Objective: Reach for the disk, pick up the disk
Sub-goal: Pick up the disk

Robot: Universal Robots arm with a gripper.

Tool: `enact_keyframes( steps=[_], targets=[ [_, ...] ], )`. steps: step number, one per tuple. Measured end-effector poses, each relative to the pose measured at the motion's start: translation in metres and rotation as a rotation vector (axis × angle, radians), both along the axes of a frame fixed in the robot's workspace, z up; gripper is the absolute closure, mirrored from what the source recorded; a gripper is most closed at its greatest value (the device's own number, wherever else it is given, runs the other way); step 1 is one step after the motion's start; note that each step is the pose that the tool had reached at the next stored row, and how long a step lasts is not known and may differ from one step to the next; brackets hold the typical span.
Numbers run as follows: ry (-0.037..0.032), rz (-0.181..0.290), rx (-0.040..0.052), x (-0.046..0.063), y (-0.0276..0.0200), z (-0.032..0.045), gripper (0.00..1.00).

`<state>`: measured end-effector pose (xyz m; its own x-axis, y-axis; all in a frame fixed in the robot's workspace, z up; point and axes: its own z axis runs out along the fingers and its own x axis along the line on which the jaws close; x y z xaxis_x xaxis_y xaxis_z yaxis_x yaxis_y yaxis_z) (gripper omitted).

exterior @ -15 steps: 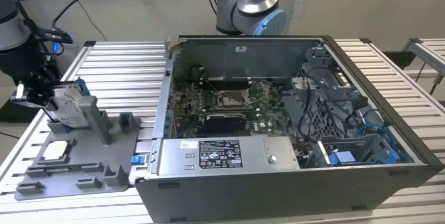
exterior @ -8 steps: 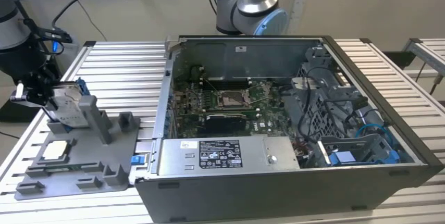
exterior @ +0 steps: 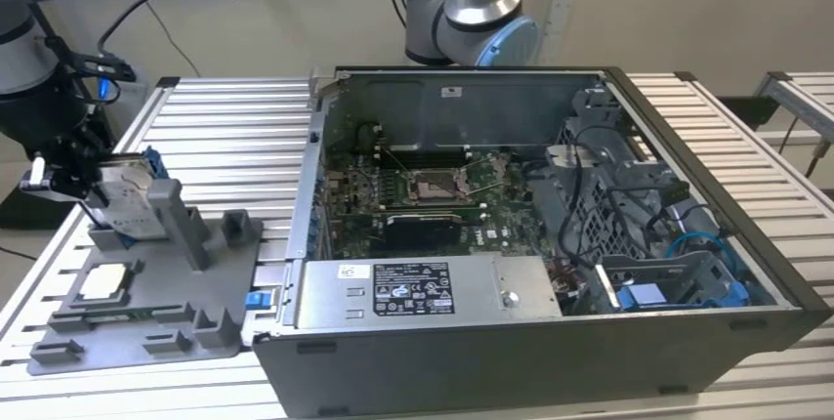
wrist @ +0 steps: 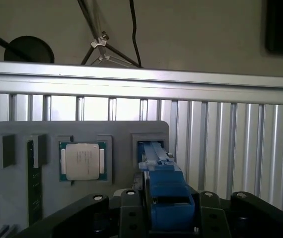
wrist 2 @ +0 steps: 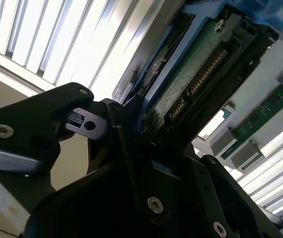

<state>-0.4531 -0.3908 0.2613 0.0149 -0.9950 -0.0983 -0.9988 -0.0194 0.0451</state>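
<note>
First wrist view shows my pincer (wrist: 167, 194) closed on the disk (wrist: 164, 173), upright at the holder's (wrist: 17, 134) slot beside the chip (wrist: 82, 161): reach done, lift-out seemingly not yet.

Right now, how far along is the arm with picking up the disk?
Done: the reach. The gripper is at the disk, whose blue frame sits between its fingers in the first wrist view. In hand: the grasp, which looks closed. Left: the lift, as the disk seems not yet raised clear of the grey fixture.
</note>
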Motion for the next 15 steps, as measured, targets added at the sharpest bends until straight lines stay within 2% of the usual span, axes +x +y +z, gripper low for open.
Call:
enact_keyframes(
  steps=[10,12,15],
  targets=[
    [-0.0006,0.000,0.0006,0.000,0.0000,0.0001,1.00],
    [-0.0010,0.000,0.0008,0.000,0.0000,0.0025,1.00],
    [-0.0005,0.000,0.0006,0.000,0.0000,0.0100,1.00]
  ],
)
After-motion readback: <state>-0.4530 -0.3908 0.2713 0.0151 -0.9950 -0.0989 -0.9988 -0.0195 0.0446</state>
